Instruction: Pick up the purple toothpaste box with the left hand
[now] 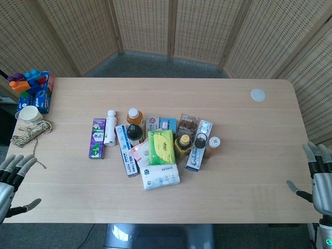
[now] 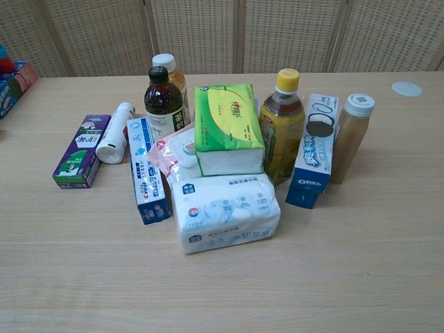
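Note:
The purple toothpaste box (image 1: 97, 138) lies flat at the left end of the cluster of goods, its green end toward me; the chest view shows the purple toothpaste box (image 2: 82, 150) at left. A small white bottle (image 1: 109, 127) lies right beside it. My left hand (image 1: 11, 181) hovers at the table's near left corner, fingers spread, holding nothing, well short of the box. My right hand (image 1: 319, 176) is at the near right edge, fingers apart and empty. Neither hand appears in the chest view.
A blue toothpaste box (image 1: 126, 150), green tissue pack (image 1: 161, 147), white wipes pack (image 1: 160, 176), Oreo box (image 1: 198, 145) and several bottles crowd the middle. Coiled rope (image 1: 31, 133), a white cup (image 1: 29, 114) and toy blocks (image 1: 32, 86) sit far left. A white lid (image 1: 258, 94) lies far right.

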Tool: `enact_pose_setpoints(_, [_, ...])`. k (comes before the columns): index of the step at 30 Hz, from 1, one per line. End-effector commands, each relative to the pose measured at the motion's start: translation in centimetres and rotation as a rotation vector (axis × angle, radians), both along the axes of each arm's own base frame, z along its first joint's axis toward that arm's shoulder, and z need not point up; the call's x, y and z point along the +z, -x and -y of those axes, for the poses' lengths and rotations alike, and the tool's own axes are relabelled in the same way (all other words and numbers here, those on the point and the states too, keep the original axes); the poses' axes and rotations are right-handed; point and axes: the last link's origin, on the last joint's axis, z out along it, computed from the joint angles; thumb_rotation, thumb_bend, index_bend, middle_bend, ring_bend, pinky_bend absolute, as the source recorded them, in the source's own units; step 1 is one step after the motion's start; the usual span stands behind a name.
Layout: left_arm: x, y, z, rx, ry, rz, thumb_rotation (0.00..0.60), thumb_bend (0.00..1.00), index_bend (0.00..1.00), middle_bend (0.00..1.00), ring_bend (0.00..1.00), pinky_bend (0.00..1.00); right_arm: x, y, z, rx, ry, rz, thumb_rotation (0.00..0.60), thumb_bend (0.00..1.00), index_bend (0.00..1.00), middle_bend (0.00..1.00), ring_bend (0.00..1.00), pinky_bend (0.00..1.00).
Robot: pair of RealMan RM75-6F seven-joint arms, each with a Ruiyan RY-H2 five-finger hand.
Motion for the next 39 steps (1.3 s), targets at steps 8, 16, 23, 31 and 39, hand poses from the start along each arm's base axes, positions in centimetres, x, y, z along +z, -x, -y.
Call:
enact_pose_setpoints(8, [-0.3,0.3,-0.7,-0.007,0.025,0.001,0.6,0.0,0.0,0.0,0.0,0.0,0.2,0.0,0.0,0.0,0.006,0.007,0.6,0.0,0.0,0.0,0.0,0.0])
enact_pose_setpoints(16, [-0.7,1.7,-5.2,-0.125,0.141,-0.308,0.6,0.0,0.0,0.0,0.0,0.0,0.1,-0.1,0.0,-0.007,0.002,0.006,0.6,0.0,0.0,0.0,0.0,0.0])
enact_pose_setpoints(23, [-0.6,1.8,-9.7,-0.208,0.175,-0.516,0.6,0.0,0.0,0.0,0.0,0.0,-0.1,-0.1,0.0,-0.009,0.003,0.004,0.6,0.0,0.0,0.0,0.0,0.0])
enact_pose_setpoints(31, [-2.9,1.2,-12.9,-0.355,0.209,-0.743,0.6,0.0,0.0,0.0,0.0,0.0,-0.1,-0.1,0.0,-0.01,0.0,0.005,0.6,0.0,0.0,0.0,0.0,0.0])
enact_pose_setpoints(39, [-7.4,1.4,-15.9,-0.496,0.267,-0.852,0.6,0.0,0.0,0.0,0.0,0.0,0.0,-0.1,0.0,-0.014,-0.002,0.012,0.6,0.0,0.0,0.0,0.0,0.0])
